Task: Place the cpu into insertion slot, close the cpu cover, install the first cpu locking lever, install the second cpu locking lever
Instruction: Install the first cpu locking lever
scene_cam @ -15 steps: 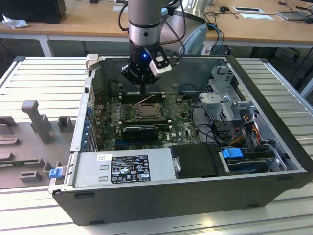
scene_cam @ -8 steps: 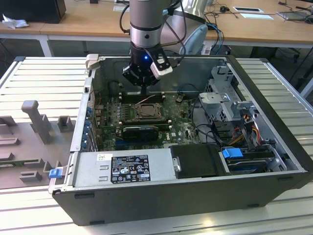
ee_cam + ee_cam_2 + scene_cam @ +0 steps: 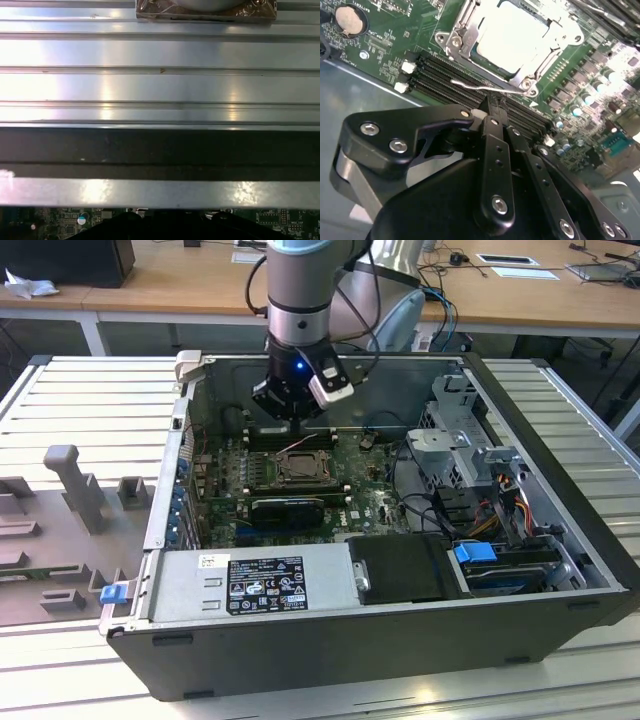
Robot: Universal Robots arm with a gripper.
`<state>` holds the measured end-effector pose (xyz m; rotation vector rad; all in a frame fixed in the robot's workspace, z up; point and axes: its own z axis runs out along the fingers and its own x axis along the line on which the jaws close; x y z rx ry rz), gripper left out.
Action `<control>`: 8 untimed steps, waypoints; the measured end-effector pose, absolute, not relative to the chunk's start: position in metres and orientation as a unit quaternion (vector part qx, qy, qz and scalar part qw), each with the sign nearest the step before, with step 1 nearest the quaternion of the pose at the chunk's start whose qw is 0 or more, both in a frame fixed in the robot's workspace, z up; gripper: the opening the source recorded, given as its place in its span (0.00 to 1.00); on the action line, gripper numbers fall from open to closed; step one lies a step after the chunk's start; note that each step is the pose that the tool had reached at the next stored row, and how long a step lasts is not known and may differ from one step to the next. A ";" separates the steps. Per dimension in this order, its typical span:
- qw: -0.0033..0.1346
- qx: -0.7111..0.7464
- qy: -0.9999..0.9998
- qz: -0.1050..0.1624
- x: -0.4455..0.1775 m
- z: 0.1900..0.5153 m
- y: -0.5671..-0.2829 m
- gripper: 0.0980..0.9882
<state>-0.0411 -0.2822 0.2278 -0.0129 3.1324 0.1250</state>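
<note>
The cpu (image 3: 520,35) is a pale square lying in the insertion slot (image 3: 297,469) on the green motherboard (image 3: 395,45). The silvery cpu cover (image 3: 461,31) lies down around it as a frame. A thin silver locking lever (image 3: 470,84) runs along the socket's edge beside the black memory slots (image 3: 445,75). My gripper (image 3: 492,106) has its black fingers (image 3: 495,150) drawn together, tips right at this lever; whether they touch it I cannot tell. In the exterior view the gripper (image 3: 290,412) hangs inside the open case, just behind the socket.
The computer case (image 3: 560,540) lies open on a ribbed aluminium table (image 3: 160,85). A power supply (image 3: 260,585) sits along the near side, and drive cages and cables (image 3: 480,490) fill the exterior view's right. Grey fixtures (image 3: 75,485) stand on the exterior view's left.
</note>
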 end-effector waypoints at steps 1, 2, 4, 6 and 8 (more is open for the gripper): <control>0.003 -0.005 0.999 0.040 -0.040 0.227 -0.282 0.01; 0.003 -0.005 0.999 0.040 -0.038 0.226 -0.282 0.01; 0.003 -0.005 0.999 0.040 -0.034 0.226 -0.282 0.01; 0.003 -0.005 0.999 0.040 -0.030 0.224 -0.282 0.01; 0.003 -0.013 0.999 0.040 -0.028 0.222 -0.282 0.01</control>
